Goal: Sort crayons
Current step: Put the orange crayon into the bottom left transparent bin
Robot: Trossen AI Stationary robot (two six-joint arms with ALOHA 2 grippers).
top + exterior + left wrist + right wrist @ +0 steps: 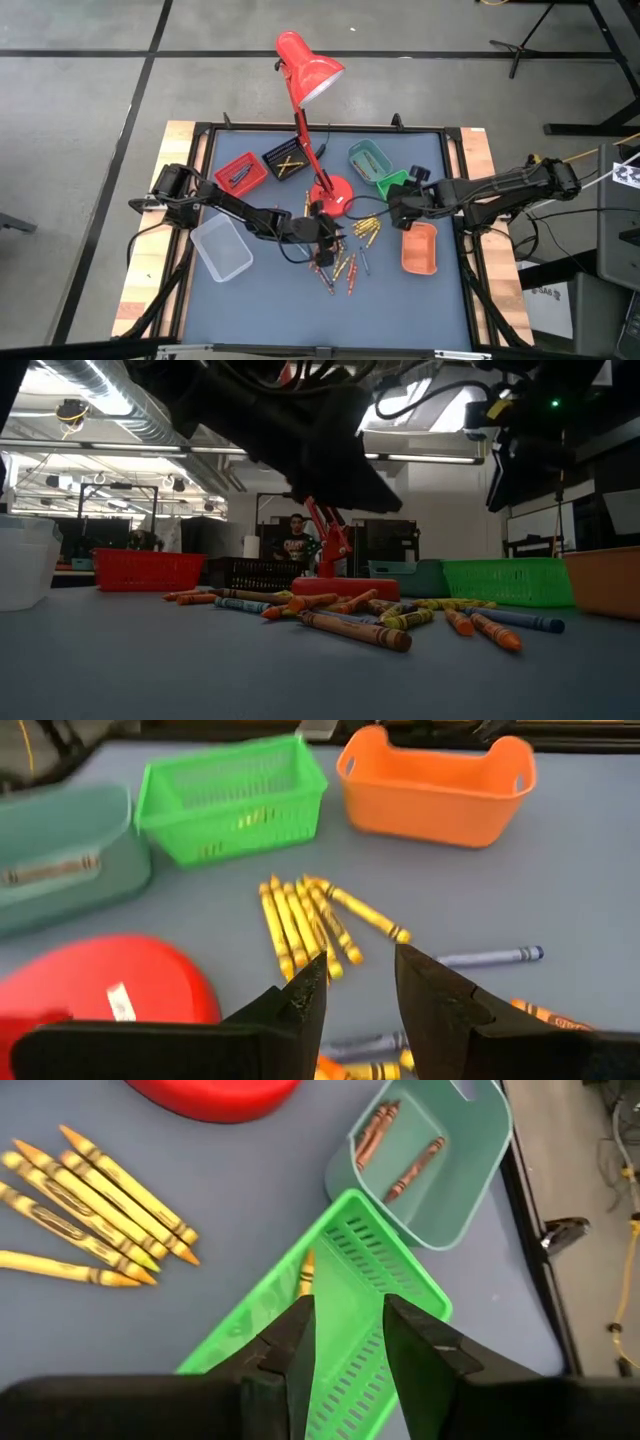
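Crayons lie loose on the grey-blue mat: a heap (343, 264) near the middle front and a row of yellow ones (366, 228), which also shows in the left wrist view (305, 920) and the right wrist view (90, 1200). My left gripper (326, 236) is open and empty above the mat, just on the near side of the lamp base, with the yellow crayons ahead of its fingers (362, 982). My right gripper (396, 206) is open and empty, with its fingers over the green basket (345, 1295), which holds a yellowish crayon (305, 1274).
A red desk lamp stands on its round base (331, 193) at mid-table. Around it are a red basket (240, 172), a black basket (285, 160), a teal tray (430, 1160) with brown crayons, an orange tray (420, 248) and a clear tub (222, 248). A person (296, 541) stands far behind.
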